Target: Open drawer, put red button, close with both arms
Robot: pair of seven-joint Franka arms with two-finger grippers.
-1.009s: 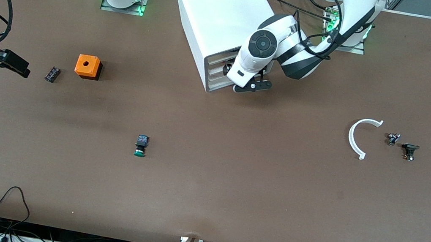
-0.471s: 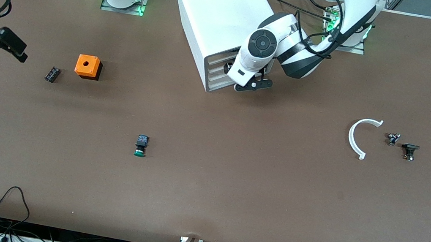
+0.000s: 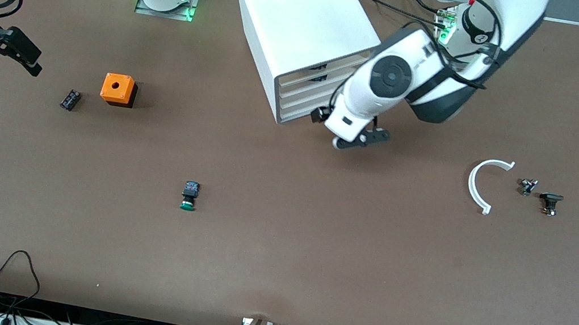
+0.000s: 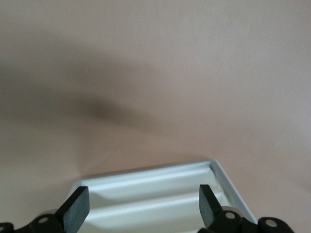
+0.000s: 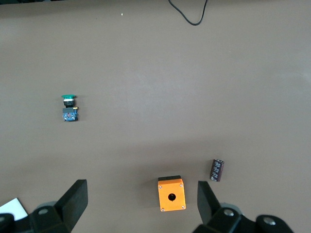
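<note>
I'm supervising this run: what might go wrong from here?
No red-capped button shows; the open right end effector, over the right arm's end of the table, might take the green-capped push button instead. The open left end effector hangs close in front of the cream drawer fronts of the white box cabinet and might knock them.

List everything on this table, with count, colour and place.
cabinet: one, white, between the arms' bases
drawers: four, cream fronts, in the cabinet
orange box: one, toward the right arm's end
black component: one, beside the orange box
green button: one, nearer the front camera than the orange box
curved piece: one, white, toward the left arm's end
small parts: two, grey and black, beside the curved piece
table: one, brown
left gripper: open, in front of the drawers
right gripper: open, above the orange box
</note>
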